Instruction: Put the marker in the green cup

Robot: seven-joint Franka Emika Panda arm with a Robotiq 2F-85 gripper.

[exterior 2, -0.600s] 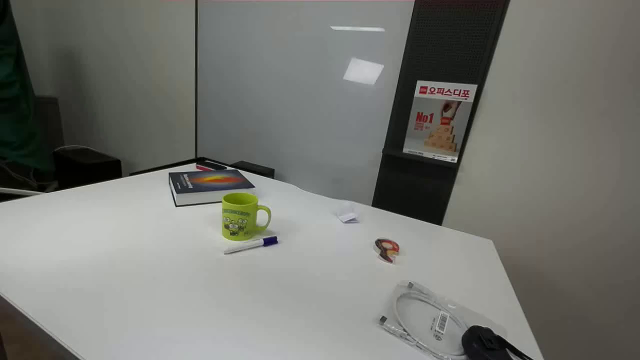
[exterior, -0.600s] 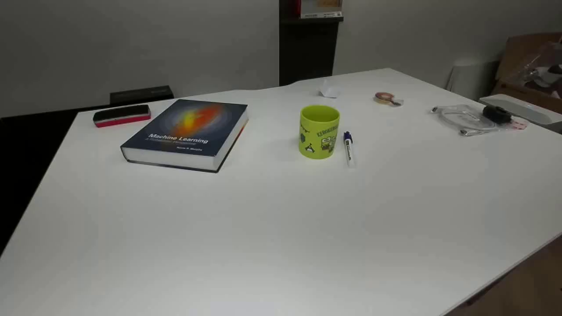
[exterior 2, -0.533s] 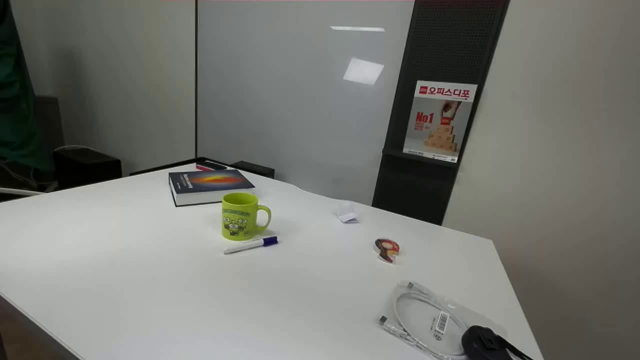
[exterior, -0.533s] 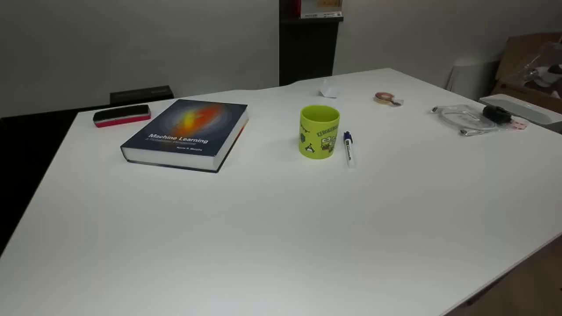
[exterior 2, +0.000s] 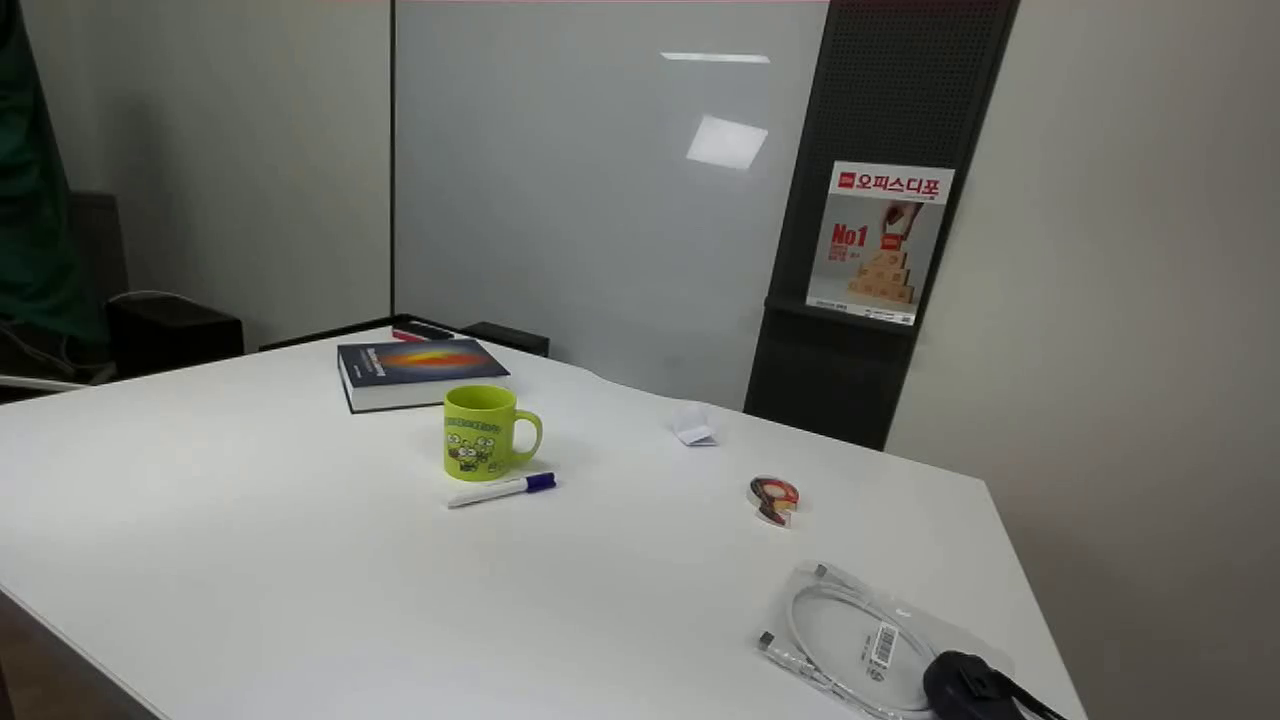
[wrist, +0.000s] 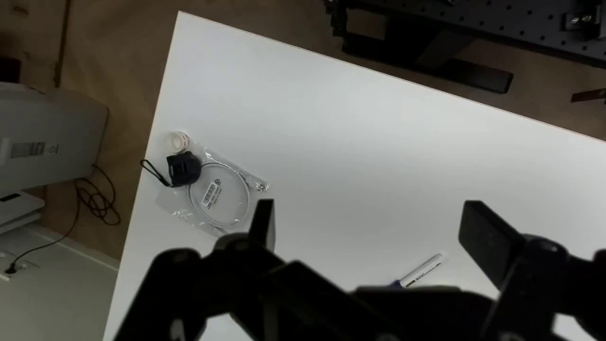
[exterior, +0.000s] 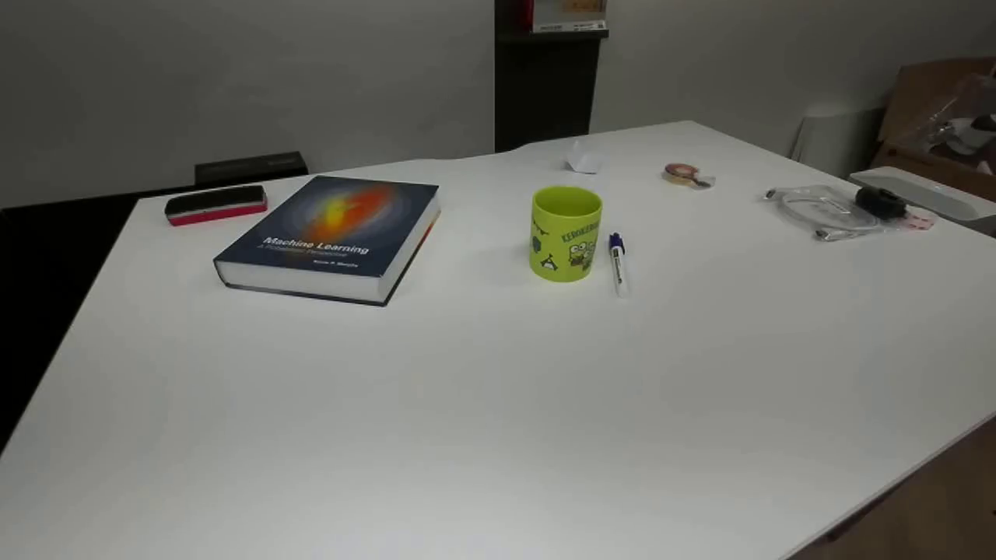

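The marker (exterior: 617, 264), with a white body and a dark blue cap, lies flat on the white table close beside the green cup (exterior: 564, 241). The cup stands upright with its opening up. In an exterior view, the cup (exterior 2: 478, 435) shows its handle, and the marker (exterior 2: 503, 490) lies in front of it. In the wrist view, my gripper (wrist: 369, 215) is open and empty, high above the table. The marker (wrist: 421, 271) shows below between the fingers, its cap end partly hidden by the gripper body. The cup does not show in the wrist view. The gripper is outside both exterior views.
A thick dark book (exterior: 327, 233) lies beside the cup, with a red-and-black object (exterior: 215, 204) behind it. A folded paper (exterior 2: 694, 428) and a small tape roll (exterior 2: 773, 498) lie farther along. A bagged cable (wrist: 220, 194) and black tape measure (wrist: 183, 168) lie near a table edge.
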